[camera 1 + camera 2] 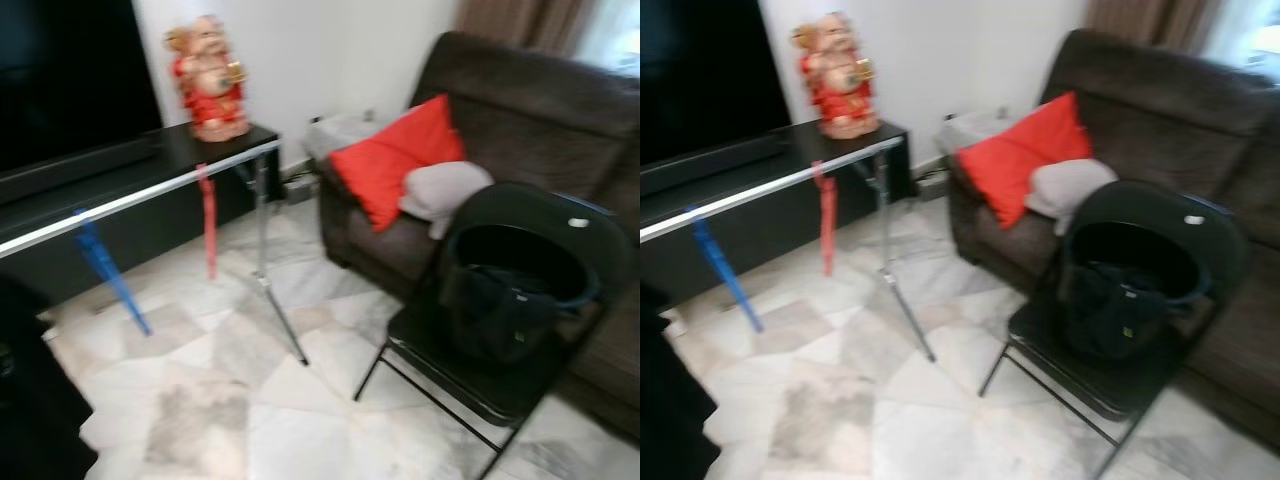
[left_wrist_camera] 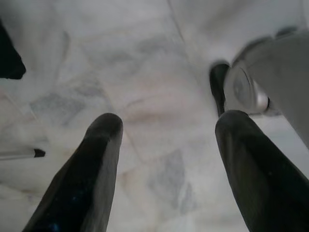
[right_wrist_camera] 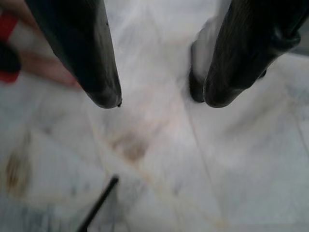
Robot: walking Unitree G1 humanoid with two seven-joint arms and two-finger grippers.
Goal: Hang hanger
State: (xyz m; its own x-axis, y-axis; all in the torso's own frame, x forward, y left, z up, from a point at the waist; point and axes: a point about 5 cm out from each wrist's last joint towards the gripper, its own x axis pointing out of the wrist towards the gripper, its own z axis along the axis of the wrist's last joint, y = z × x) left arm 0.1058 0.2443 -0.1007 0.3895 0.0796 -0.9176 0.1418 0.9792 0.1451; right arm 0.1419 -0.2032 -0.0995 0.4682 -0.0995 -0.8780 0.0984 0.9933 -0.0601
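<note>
Floor: pale marble tiles [image 1: 250, 400].
Rail [image 1: 140, 195]: blue hanger [image 1: 108, 272], red hanger [image 1: 208, 225] hung.
Left gripper [image 2: 166, 133]: spread, empty.
Right gripper [image 3: 161, 99]: spread, empty.

The rail [image 1: 150, 192] runs from the left edge toward the centre, in front of the cabinet [image 1: 120, 200]. Two hangers [image 1: 110, 270] [image 1: 207, 225] hang on the rail, well apart. The stand [image 1: 265, 270] supports the rail's right end. The figurine [image 1: 210, 75] sits on the cabinet, behind the rail. The sofa [image 1: 520, 120] is at the right, with two cushions [image 1: 395, 155] [image 1: 445, 190] on it. The chair [image 1: 480, 370] is in front of the sofa. The bucket [image 1: 515, 290] sits on the chair.
</note>
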